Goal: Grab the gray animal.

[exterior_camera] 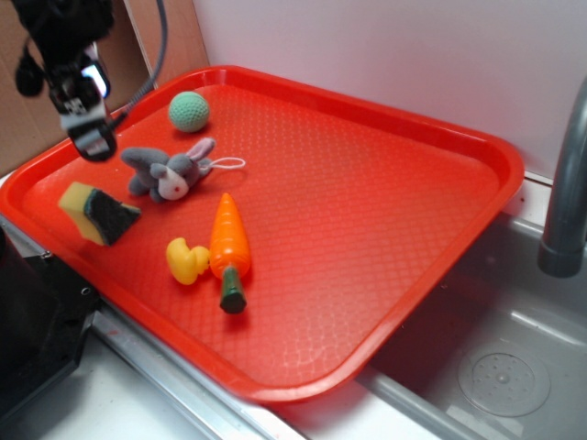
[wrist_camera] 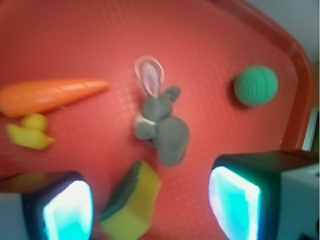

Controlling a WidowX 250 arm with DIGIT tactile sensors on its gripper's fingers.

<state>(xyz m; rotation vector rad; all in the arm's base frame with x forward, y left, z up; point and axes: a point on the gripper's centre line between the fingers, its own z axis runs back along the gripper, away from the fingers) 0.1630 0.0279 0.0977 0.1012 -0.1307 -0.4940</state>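
Note:
The gray animal [exterior_camera: 168,171] is a small plush bunny lying on the red tray [exterior_camera: 367,192] near its left end, ears pointing right, a thin white loop string by them. In the wrist view the gray animal [wrist_camera: 161,122] lies ahead of the fingers, ears pointing away. My gripper [exterior_camera: 89,137] hovers above the tray's left rim, up and to the left of the bunny. The gripper [wrist_camera: 150,210] is open, its glowing pads [wrist_camera: 232,202] wide apart, with only a sponge corner and bare tray between them.
A yellow-and-green sponge [exterior_camera: 96,213] sits just left of the bunny. A green knitted ball [exterior_camera: 188,110] lies at the tray's far corner. A toy carrot [exterior_camera: 228,249] and a yellow duck [exterior_camera: 186,260] lie nearer the front. A sink and faucet [exterior_camera: 564,183] stand at right.

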